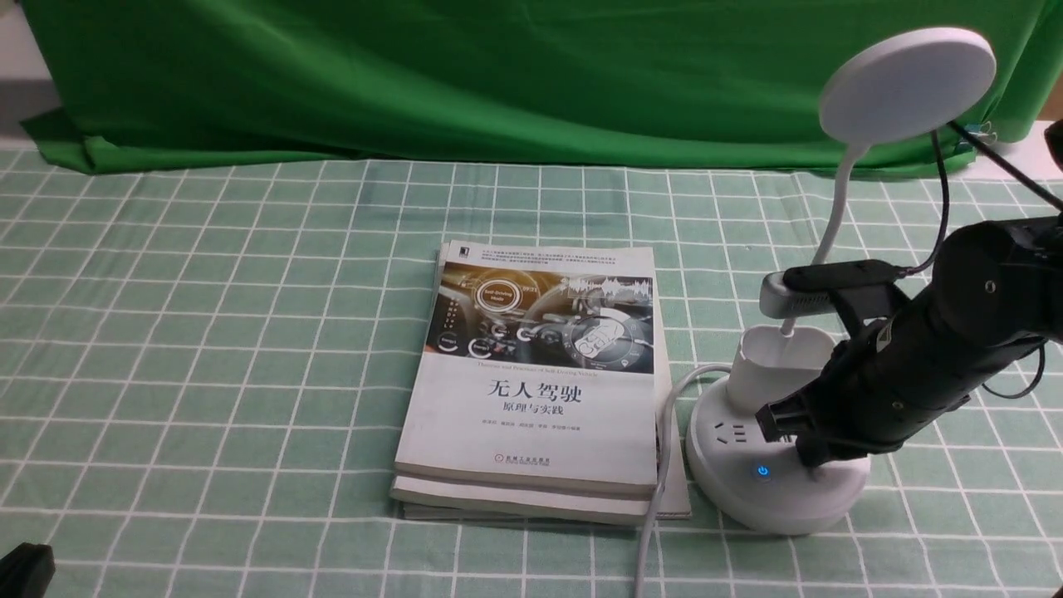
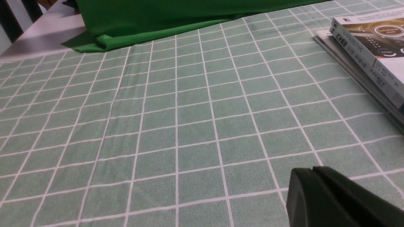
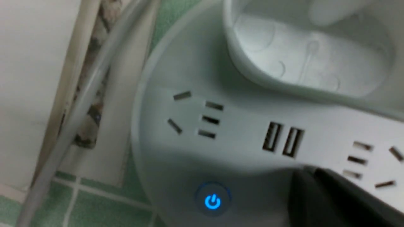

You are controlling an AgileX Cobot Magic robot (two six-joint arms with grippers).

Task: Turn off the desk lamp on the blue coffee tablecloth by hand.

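Observation:
The white desk lamp stands at the right on the green-teal grid tablecloth (image 1: 208,349). Its disc head (image 1: 907,85) is up high, its cup holder (image 1: 776,365) sits on the round base (image 1: 731,465). A power button (image 1: 762,472) glows blue on the base front. My right gripper (image 1: 818,465) is shut, its tip down on the base just right of that button. In the right wrist view the shut tip (image 3: 307,171) sits by the USB ports, with the blue button (image 3: 212,201) beside it. My left gripper (image 2: 311,171) is shut and empty, low at the near left (image 1: 25,569).
A stack of books (image 1: 531,382) lies left of the lamp, also in the left wrist view (image 2: 372,53). The lamp's white cable (image 1: 656,498) runs between books and base toward the near edge. A plain green backdrop cloth (image 1: 498,75) hangs at the back.

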